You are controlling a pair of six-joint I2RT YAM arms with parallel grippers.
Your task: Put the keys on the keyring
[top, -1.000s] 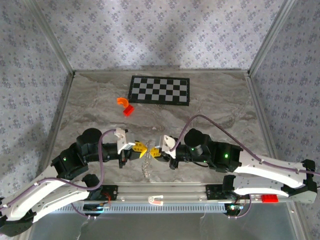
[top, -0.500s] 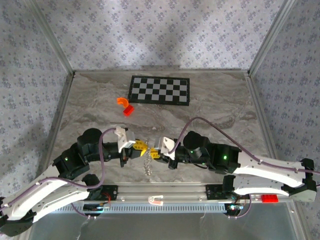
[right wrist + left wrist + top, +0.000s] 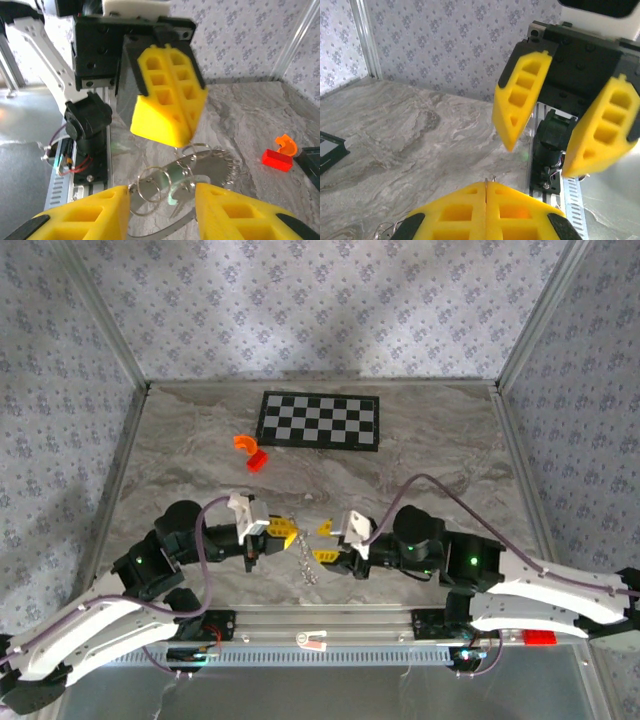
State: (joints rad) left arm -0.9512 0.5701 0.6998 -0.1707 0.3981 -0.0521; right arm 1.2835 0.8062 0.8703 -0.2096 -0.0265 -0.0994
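The keyring (image 3: pixel 305 562), a bunch of thin silvery rings with a beaded chain, hangs from my left gripper (image 3: pixel 287 532), whose yellow fingers are shut on its wire. In the right wrist view the rings (image 3: pixel 150 187) dangle under the left gripper (image 3: pixel 177 140), and the keys (image 3: pixel 176 186), a small pale teal flat piece among shiny metal blades, hang with them well above the table. My right gripper (image 3: pixel 161 192) is open, one finger on each side of the bunch, touching nothing. In the left wrist view a wire tip pokes from my shut left gripper (image 3: pixel 486 187), facing the open right gripper (image 3: pixel 540 157).
An orange curved piece (image 3: pixel 244 443) and a red piece (image 3: pixel 257 462) lie behind the grippers, near a black-and-white checkerboard (image 3: pixel 320 420). The metal rail (image 3: pixel 320 620) with the arm bases runs along the near edge, well below the hanging bunch.
My right gripper has opened and drawn back to the right, away from the left fingertips. The keyring stays hanging from the shut left gripper and has shifted slightly right.
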